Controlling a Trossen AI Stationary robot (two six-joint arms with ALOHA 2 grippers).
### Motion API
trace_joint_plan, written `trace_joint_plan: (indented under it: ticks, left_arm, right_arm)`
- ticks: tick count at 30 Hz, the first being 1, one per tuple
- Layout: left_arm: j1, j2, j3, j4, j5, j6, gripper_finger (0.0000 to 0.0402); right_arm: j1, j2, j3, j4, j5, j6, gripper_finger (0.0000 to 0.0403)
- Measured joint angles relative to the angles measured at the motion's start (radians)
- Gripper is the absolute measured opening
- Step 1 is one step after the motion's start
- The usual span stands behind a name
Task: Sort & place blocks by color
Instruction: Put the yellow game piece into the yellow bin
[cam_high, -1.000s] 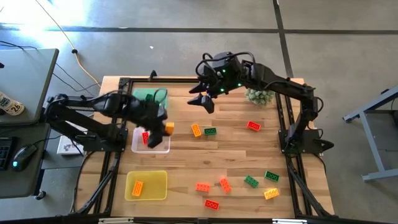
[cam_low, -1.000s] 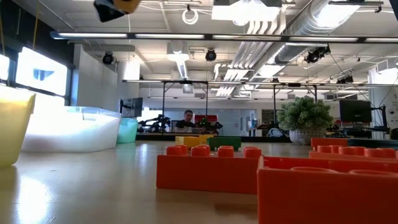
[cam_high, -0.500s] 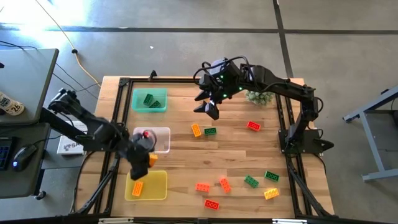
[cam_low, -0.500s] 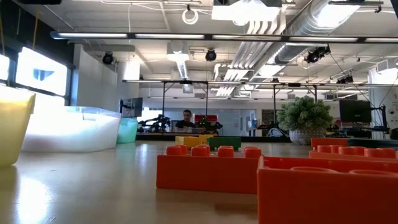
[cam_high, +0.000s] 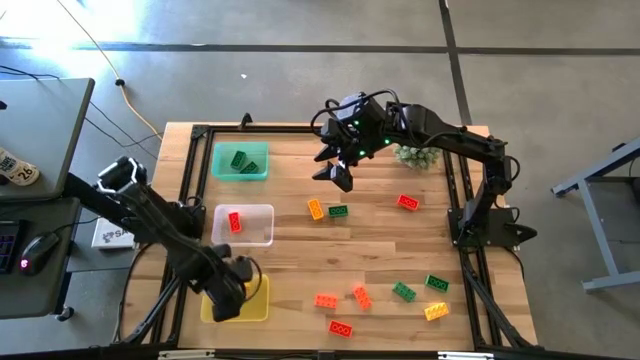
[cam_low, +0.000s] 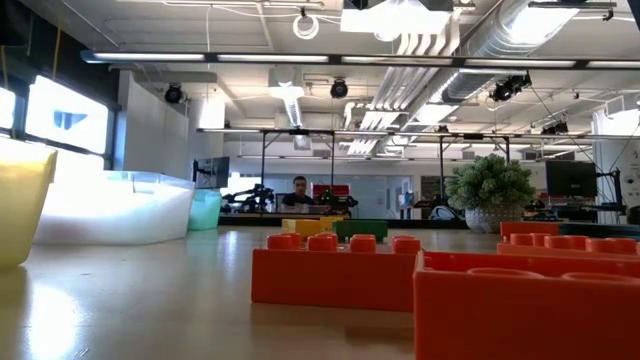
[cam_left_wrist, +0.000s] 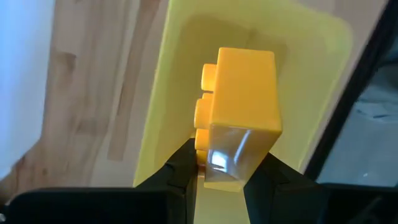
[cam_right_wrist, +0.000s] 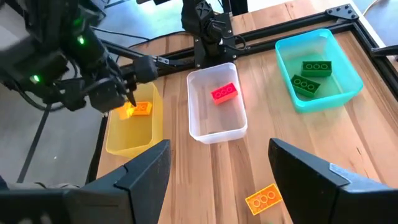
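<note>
My left gripper (cam_high: 229, 296) hangs over the yellow tray (cam_high: 256, 300) at the near left, shut on a yellow block (cam_left_wrist: 239, 118). The right wrist view shows that gripper (cam_right_wrist: 127, 103) above an orange block (cam_right_wrist: 142, 109) lying in the tray. My right gripper (cam_high: 339, 172) hovers open and empty over the far middle of the table. A red block (cam_high: 234, 221) lies in the clear tray (cam_high: 256, 226), and two green blocks (cam_right_wrist: 311, 76) lie in the green tray (cam_high: 240, 162). Several red, orange, green and yellow blocks lie loose on the table (cam_high: 370, 250). My left gripper pinches the yellow block by its upper end (cam_left_wrist: 222, 163) between its two fingers, one finger (cam_left_wrist: 185, 167) on the studded face and the other on the opposite face. The fingers point down from above. The block hangs below them, on end, over the yellow tray's floor (cam_left_wrist: 180, 62).
Loose blocks: an orange one (cam_high: 316, 209) and a green one (cam_high: 338, 211) mid-table, a red one (cam_high: 407, 202) to the right, and several near the front right around (cam_high: 362, 296). A spiky plant (cam_high: 415, 155) stands at the far right. Two red blocks (cam_low: 335, 275) fill the low view's foreground.
My left gripper has swung from above the clear tray toward the table's near edge and down over the yellow tray, tipping until it points straight down. It has stayed shut on the yellow block and carried it along.
</note>
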Motion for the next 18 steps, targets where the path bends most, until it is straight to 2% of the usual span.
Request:
trace_joint_plan:
  ticks: [6,11,18]
  left_arm:
    - [-0.004,0.09,0.0,0.03,0.075,0.06,0.0073]
    - [0.0,0.147,0.0,0.034,0.1,0.103,0.0076]
    - [0.039,0.174,0.0,0.028,0.194,0.102,0.0115]
  right_arm:
    - [0.0,0.0,0.0,-0.002,0.0,-0.025,0.0256]
    - [0.0,0.0,0.0,-0.018,0.0,-0.026,0.0256]
    - [0.0,0.0,0.0,-0.073,-0.001,-0.026,0.0256]
